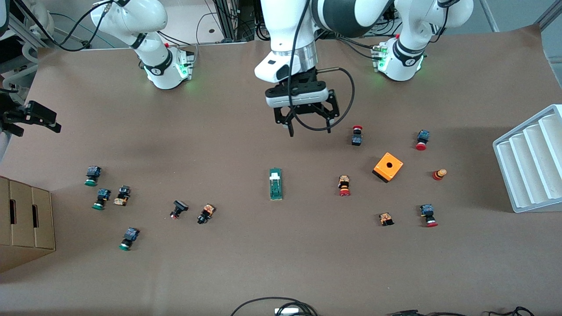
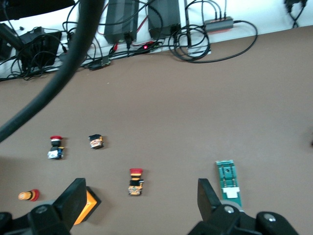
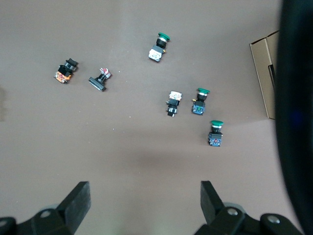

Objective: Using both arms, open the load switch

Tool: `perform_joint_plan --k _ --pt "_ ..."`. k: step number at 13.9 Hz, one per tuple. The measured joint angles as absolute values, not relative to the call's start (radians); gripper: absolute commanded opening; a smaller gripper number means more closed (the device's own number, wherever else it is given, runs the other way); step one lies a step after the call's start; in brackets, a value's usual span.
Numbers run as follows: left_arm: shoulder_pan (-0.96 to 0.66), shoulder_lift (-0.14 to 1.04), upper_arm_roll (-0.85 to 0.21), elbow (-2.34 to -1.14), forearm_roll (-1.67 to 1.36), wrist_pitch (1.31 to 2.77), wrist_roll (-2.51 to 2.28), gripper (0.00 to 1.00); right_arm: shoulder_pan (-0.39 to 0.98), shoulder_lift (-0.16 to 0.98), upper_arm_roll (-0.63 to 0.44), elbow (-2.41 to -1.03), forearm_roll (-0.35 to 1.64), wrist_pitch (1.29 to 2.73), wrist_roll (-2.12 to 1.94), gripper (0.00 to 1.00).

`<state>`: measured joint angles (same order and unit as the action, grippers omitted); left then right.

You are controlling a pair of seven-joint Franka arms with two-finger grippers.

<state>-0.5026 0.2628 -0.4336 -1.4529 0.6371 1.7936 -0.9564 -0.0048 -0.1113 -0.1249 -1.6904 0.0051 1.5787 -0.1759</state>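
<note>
While the load switch [image 1: 275, 184] lies flat on the brown table [image 1: 281, 263] with nothing touching it, the left gripper [image 1: 308, 128] hangs in the air over bare table, its fingers spread wide and holding nothing. The orange box [image 1: 388, 167] sits toward the left arm's end from the switch. The right gripper [image 3: 144, 203] is wide apart and empty too, above green push buttons [image 3: 215, 132]; its arm is mostly cut off in the front view.

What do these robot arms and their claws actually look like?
Two glossy white jointed arms with black joint bands and green-lit bases. The left gripper is black with two thin fingers under a grey-white block, a black cable looping beside it. The right gripper shows two black fingers.
</note>
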Motion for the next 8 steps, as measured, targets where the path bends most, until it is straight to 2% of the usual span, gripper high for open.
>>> perform_joint_plan --k 8 --pt "-0.46 0.261 -0.432 -1.377 0.568 1.708 -0.792 1.0 0.009 -0.107 -0.124 -1.69 0.005 1.595 -0.181 1.0"
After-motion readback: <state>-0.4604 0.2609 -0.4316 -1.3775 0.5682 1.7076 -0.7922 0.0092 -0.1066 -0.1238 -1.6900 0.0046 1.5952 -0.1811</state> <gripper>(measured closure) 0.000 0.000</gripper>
